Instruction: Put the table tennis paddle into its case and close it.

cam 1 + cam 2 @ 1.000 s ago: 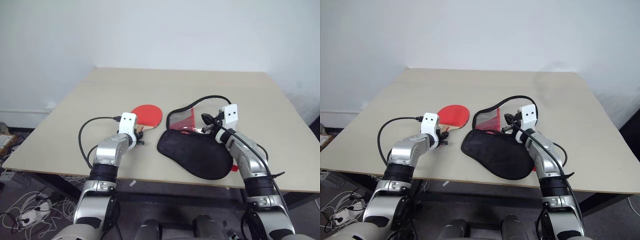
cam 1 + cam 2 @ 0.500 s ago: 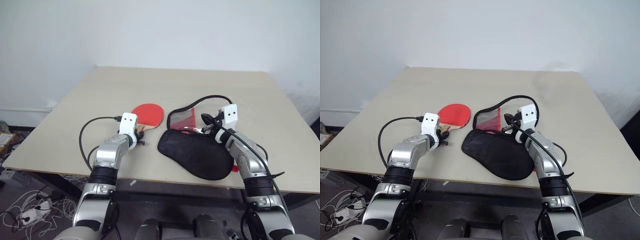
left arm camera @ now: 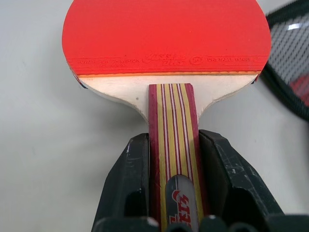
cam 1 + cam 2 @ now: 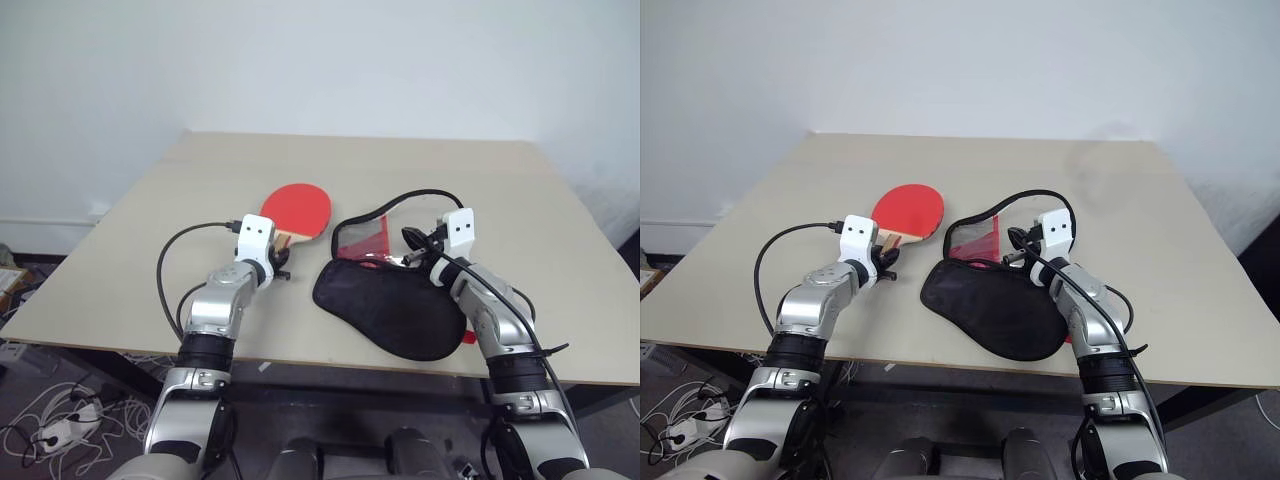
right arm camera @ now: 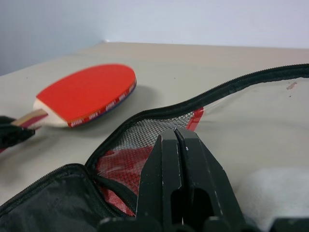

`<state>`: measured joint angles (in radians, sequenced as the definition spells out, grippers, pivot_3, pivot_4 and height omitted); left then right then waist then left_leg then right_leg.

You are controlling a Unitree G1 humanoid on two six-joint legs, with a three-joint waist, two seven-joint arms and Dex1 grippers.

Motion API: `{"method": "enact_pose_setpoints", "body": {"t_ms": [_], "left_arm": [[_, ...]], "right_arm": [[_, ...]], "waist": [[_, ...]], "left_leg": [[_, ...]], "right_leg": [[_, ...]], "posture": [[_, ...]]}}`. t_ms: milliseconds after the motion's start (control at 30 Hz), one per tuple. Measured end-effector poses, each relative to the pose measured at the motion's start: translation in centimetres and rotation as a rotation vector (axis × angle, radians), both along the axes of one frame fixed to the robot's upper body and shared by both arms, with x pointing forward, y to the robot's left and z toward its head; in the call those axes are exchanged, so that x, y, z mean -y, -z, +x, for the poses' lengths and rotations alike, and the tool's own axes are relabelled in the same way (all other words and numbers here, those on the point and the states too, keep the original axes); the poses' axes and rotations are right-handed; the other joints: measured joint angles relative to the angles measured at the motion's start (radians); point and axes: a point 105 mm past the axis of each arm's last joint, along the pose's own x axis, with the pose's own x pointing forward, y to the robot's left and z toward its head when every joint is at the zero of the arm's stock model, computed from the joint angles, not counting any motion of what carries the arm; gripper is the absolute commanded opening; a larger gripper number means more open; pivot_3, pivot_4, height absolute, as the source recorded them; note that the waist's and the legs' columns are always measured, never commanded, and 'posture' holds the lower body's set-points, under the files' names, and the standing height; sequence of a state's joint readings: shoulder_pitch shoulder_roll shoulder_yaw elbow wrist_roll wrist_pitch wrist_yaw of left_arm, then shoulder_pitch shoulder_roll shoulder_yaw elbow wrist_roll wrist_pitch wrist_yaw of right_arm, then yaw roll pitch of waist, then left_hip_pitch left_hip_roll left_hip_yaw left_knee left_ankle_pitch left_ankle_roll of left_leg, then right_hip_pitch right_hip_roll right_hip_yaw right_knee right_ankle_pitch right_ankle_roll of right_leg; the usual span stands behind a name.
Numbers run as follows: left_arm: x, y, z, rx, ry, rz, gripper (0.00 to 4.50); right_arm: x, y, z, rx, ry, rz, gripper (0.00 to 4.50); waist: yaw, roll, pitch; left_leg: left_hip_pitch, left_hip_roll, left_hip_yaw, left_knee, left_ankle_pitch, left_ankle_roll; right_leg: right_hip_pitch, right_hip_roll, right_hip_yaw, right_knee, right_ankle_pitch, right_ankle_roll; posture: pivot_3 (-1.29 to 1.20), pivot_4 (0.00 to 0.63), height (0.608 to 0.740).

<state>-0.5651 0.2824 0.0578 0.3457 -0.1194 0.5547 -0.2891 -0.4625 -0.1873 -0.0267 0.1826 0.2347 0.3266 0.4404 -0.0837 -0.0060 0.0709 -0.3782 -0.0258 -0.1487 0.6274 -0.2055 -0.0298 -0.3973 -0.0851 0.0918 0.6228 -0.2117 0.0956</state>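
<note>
The case (image 4: 390,305) lies on the table (image 4: 150,230) toward the near right, its lid flap raised at the far end so the mouth gapes. Inside, red lining and black mesh show; nothing else can be made out in it. A small red tab (image 4: 468,336) pokes out at its near right edge.

The paddle (image 4: 296,210) sits just left of the case, outside it, red face up. Its handle is clamped between the jaws of the left gripper (image 4: 279,262), and the blade points away toward the far side of the table. The right gripper (image 4: 408,258) has its jaws pressed together on the raised edge of the case's flap.

The head views give the layout: paddle and case side by side, not touching. The left wrist view adds the handle's detail, cream wood with dark red stripes and a red-and-white logo badge (image 3: 182,205) near the butt, plus a line of small print along the base of the rubber, too fine to read. The right wrist view shows the zip teeth (image 5: 231,87) along the flap's black edge and white lettering on the paddle's rim tape, also unreadable.
</note>
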Motion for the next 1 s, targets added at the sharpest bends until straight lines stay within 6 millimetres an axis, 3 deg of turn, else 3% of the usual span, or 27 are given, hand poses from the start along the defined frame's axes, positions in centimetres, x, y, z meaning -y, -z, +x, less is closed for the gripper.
{"method": "enact_pose_setpoints", "body": {"t_ms": [233,567,767,1000], "left_arm": [[0.6,-2.3,-0.1,0.12,0.173,0.003,1.09],[4.1,-3.1,-2.1,0.171,0.574,0.052,1.09],[6.2,-2.9,-3.9,0.173,0.808,0.056,1.09],[7.7,-2.9,-5.6,0.155,1.009,0.021,1.09]], "right_arm": [[1.0,-0.5,1.0,0.015,0.055,-0.006,0.0],[7.8,-1.4,2.4,0.036,0.271,-0.03,0.0],[12.0,-3.2,2.7,0.071,0.384,-0.013,0.0],[13.1,-2.7,2.6,0.051,0.402,-0.021,0.0]], "waist": [[0.0,0.0,0.0],[0.001,0.001,0.0],[-0.003,0.001,0.001],[-0.01,0.002,0.001]], "left_leg": [[0.0,0.0,0.0,0.0,0.0,0.0],[-0.001,0.0,0.001,0.0,0.0,0.0],[0.0,0.0,0.002,0.0,0.0,0.001],[0.0,0.0,0.002,0.0,0.0,0.001]], "right_leg": [[0.0,0.0,0.0,0.0,0.0,0.0],[0.0,0.0,0.001,-0.001,0.0,-0.001],[0.0,0.0,0.001,0.0,0.0,-0.001],[0.001,0.0,0.002,0.0,0.0,-0.001]], "posture": [[0.0,0.0,0.74],[0.0,0.0,0.74],[0.0,0.0,0.74],[0.0,0.0,0.74]]}}
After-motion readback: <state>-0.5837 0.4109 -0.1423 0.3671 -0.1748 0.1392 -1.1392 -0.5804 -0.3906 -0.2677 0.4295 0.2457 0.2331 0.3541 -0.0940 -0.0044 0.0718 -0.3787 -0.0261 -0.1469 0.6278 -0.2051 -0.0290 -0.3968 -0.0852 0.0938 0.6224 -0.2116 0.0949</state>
